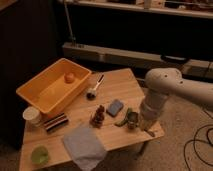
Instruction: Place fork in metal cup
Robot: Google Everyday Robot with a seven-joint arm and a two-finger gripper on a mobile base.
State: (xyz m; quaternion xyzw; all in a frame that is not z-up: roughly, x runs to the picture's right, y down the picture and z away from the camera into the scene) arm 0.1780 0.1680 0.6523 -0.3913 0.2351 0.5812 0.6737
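Note:
The metal cup [132, 119] is a small shiny tumbler held off the table by the gripper, with a green pod [122, 120] lying on the table beyond it. My white arm [159, 95] reaches down just right of the cup. The gripper [148, 130] sits at its lower end, well above the table and shut. The arm's bulk covers most of the gripper. The fork is hidden from this view, and I cannot tell whether anything else is held.
A yellow bin [35, 95] with an orange [69, 78] fills the table's back left. A brush [95, 87], a blue block [115, 107], a dark cluster [98, 116], a grey cloth [84, 145], a white cup [33, 116] and a green cup [40, 154] are spread across the wooden table [120, 82].

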